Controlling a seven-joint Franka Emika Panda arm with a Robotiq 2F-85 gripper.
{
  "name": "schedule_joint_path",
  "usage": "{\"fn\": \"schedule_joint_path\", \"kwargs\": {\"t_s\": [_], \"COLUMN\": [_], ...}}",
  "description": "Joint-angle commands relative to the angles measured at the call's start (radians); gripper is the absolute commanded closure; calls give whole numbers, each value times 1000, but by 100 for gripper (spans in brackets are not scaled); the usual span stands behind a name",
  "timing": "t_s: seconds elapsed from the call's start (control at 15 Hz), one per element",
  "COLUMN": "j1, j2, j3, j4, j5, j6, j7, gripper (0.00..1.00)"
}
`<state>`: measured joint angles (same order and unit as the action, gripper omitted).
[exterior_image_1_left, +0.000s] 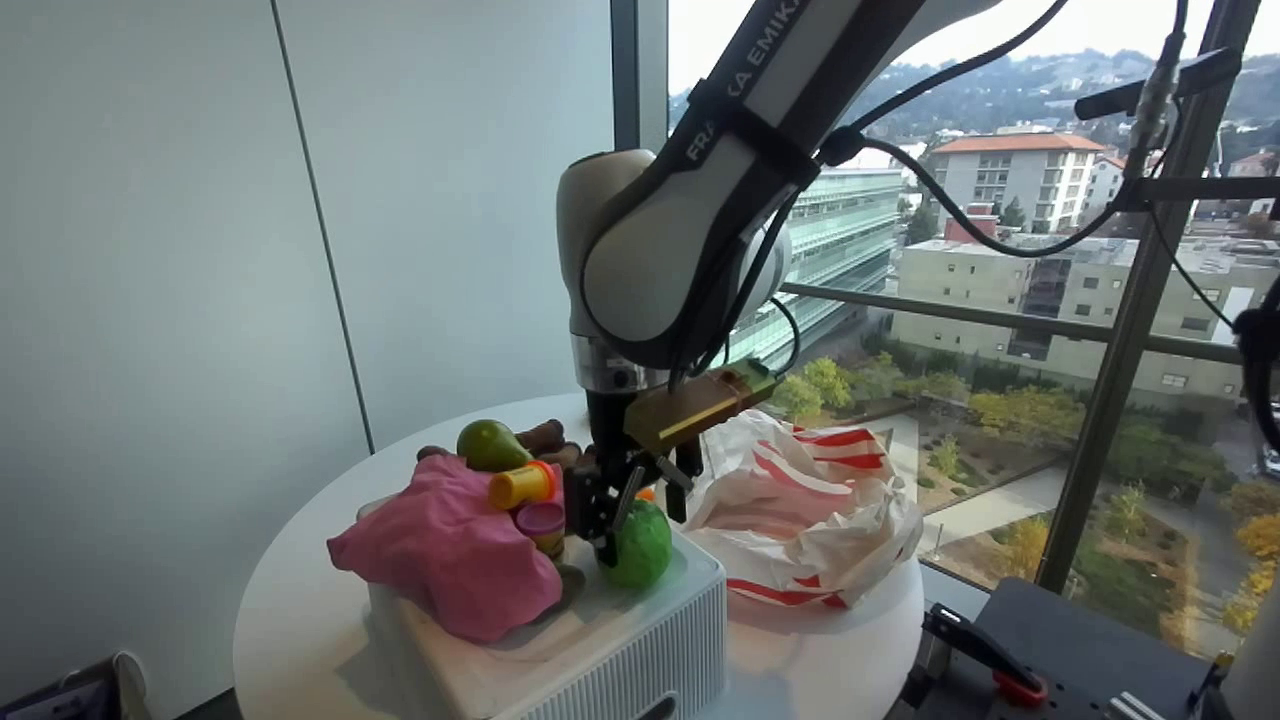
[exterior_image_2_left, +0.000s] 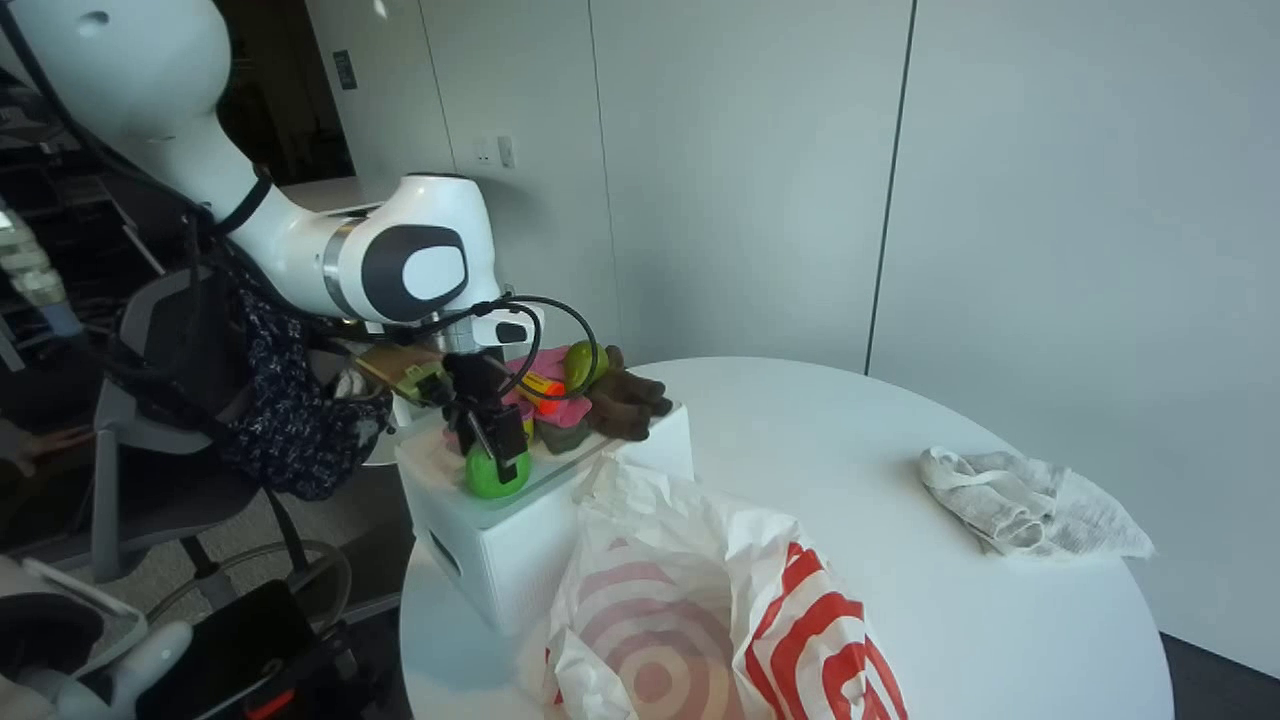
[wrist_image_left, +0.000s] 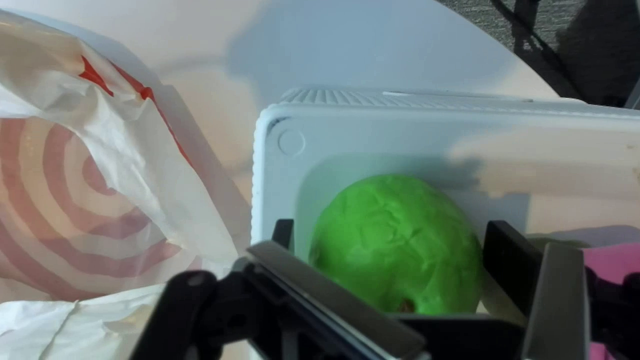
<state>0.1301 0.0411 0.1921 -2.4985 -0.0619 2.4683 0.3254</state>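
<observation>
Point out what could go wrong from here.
The open pincer straddles the green round object, whose curved sides might slip if the jaws close.
That object sits near a corner of the white box, so a nudge could roll it off.
The purple-lidded tub looks close to the pincer and may get knocked.

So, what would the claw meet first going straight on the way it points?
Likely the green round object between the open jaws of the claw; the white box beneath might come first, since depth is unclear.
</observation>
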Motion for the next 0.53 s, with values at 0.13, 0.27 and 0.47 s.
{"fn": "schedule_joint_path", "kwargs": {"t_s": [0.13, 0.27, 0.47], "j1": [23, 16, 2], "j2": [59, 15, -65], "j3": [-23, -26, -42], "j4": [64, 55, 24], "j5": [-37, 0, 41], "j6": [-14, -46, -79], "j7": [26, 7, 9], "gripper": [36, 41, 41]}}
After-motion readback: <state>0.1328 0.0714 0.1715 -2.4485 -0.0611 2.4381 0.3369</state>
